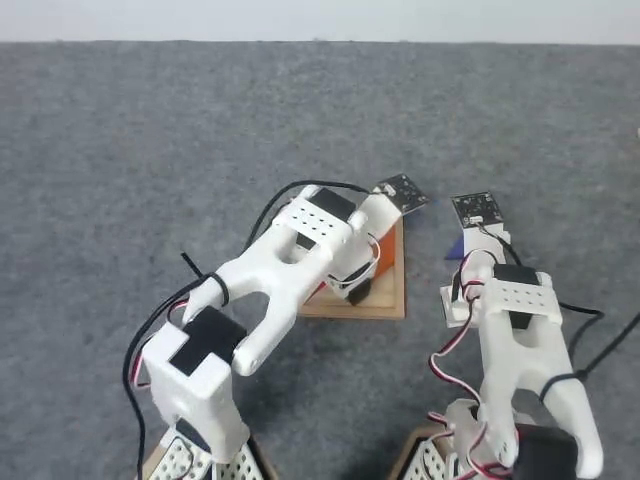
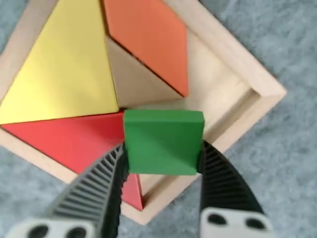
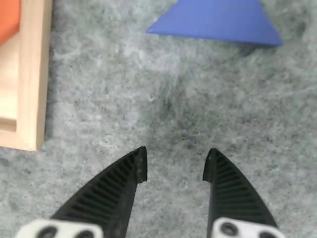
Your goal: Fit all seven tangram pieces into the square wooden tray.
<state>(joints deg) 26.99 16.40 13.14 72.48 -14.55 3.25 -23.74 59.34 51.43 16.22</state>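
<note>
Grey felt covers the worktop (image 1: 150, 150), with the square wooden tray (image 1: 390, 300) at centre right of the high view. The left hand (image 2: 163, 151) pinches the green square (image 2: 163, 141) above the tray's bare corner, next to the seated yellow triangle (image 2: 64, 74), red triangle (image 2: 69, 139), orange parallelogram (image 2: 148, 34) and tan triangle (image 2: 133, 79). Placing the square seems the step in hand; it likely needs turning to match the gap, then lowering. The right hand (image 3: 176, 166) hangs spread near the blue triangle (image 3: 218, 20). No writing is legible.
</note>
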